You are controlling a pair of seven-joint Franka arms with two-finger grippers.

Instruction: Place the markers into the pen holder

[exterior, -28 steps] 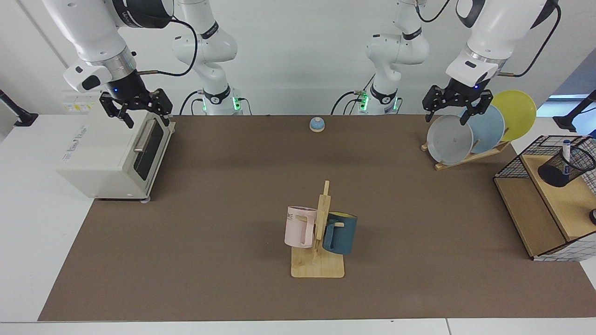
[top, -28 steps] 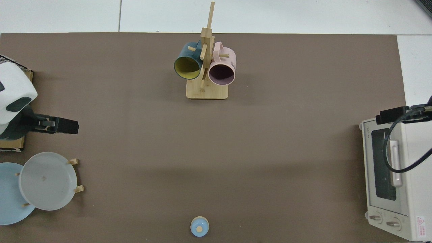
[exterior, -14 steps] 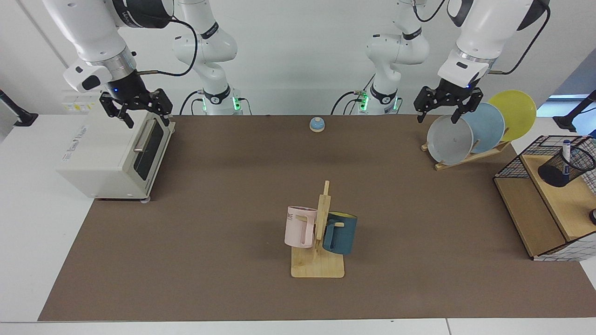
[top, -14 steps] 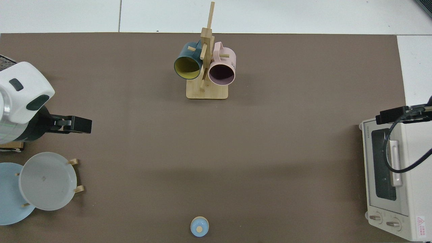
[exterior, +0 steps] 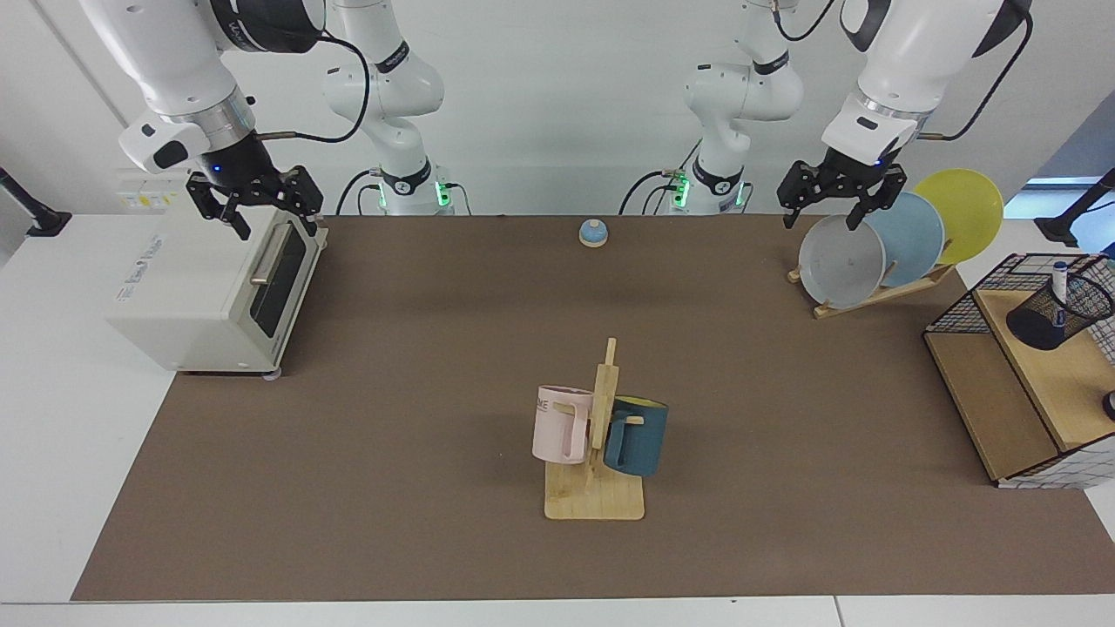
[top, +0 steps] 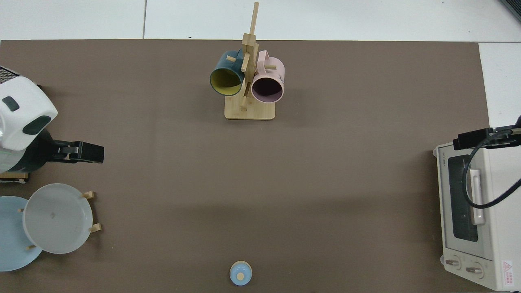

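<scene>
The marker point(exterior: 1060, 280), white with a dark blue cap, stands upright inside the pen holder point(exterior: 1037, 326). The holder is a small black mesh cup on the wooden shelf at the far right of the facing view. Neither one shows in the top view. My left gripper point(exterior: 819, 223) point(top: 95, 152) hangs open and empty over the grey plate, well away from the holder. My right gripper point(exterior: 274, 222) point(top: 462, 142) waits open above the toaster oven's front top edge.
A black wire basket frame point(exterior: 967, 300) surrounds the wooden shelf point(exterior: 989, 409). Grey, blue and yellow plates lean in a rack point(exterior: 880, 292). A mug tree point(exterior: 597, 496) with pink and blue mugs stands mid-table. A toaster oven point(exterior: 209, 287) and a small blue bell point(exterior: 593, 232) are also there.
My left gripper moved away from the shelf side toward the table's middle, then eased back a little. The right arm, marker and holder have not moved.
</scene>
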